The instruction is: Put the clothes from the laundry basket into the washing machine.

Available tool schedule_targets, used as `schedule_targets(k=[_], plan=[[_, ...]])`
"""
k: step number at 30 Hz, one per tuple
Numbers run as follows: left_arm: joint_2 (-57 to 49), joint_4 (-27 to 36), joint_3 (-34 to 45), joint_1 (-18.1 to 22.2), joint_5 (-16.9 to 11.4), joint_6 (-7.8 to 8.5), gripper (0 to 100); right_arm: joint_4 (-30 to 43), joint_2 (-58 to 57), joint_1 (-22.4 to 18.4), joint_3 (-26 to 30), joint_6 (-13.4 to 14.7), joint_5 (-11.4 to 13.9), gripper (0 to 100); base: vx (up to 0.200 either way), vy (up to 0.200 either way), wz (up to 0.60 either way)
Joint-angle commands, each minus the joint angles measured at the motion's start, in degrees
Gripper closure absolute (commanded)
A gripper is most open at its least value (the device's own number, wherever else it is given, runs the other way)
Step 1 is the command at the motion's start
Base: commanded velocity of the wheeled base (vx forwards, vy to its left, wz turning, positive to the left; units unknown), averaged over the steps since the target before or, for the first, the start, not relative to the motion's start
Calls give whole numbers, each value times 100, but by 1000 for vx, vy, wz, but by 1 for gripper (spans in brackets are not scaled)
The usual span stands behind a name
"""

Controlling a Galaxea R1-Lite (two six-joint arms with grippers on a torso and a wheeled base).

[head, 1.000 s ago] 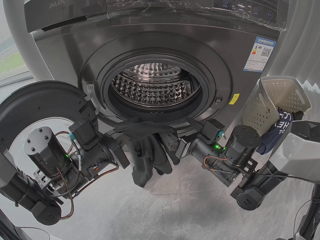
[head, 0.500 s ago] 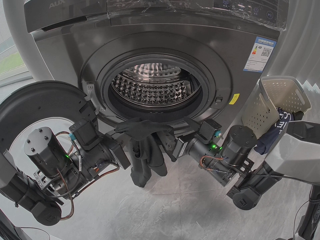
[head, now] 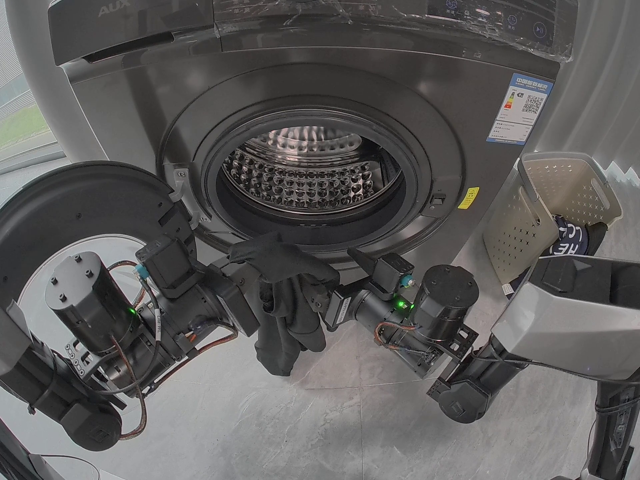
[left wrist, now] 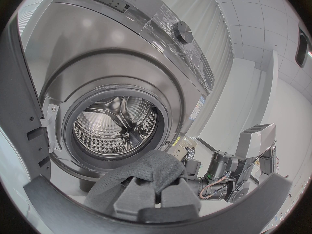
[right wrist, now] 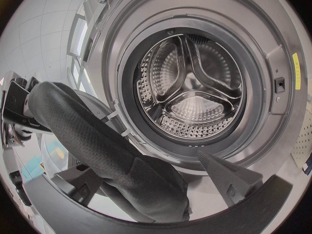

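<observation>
- Jaws of my left gripper are clamping a fold of the dark garment, and the cloth is bunching up over the two pads.
- Jaws of my right gripper are standing wide apart and gripping nothing. The garment is draping over one side, while the other finger is sticking out bare, just clear of the cloth.
- Grippers are facing each other close together in my head view. The garment is bridging them, and its loose end is hanging down toward the floor. I cannot tell whether it is touching the tiles.
- Cloth is hanging just in front of the washing machine, below the lip of the round opening and outside the drum.
- Perforated steel inside the drum is shining back at me through the opening.
- Round door is standing swung open on the left, with my left arm working in front of it.
- Off to the right, the laundry basket is sitting tilted beside the machine's front corner. A navy garment with white lettering is lying at its lower edge.
</observation>
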Motion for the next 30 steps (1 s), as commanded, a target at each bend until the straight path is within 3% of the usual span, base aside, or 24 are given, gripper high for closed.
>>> schedule_targets(k=[1, 14, 15, 30], plan=[[35, -3, 25, 3, 0, 8, 100, -4, -48, 22, -30, 23, -4, 100, 0, 0, 0], [386, -3, 192, 21, -52, -1, 100, -4, -1332, 400, 761, -3, 66, 100, 0, 0, 0], [378, -3, 236, 12, -52, -10, 0, -4, -1446, 435, 848, 6, 66, 100, 0, 0, 0], [896, -12, 570, 38, -52, -1, 0, 49, -1947, 532, 638, 32, 31, 100, 0, 0, 0]])
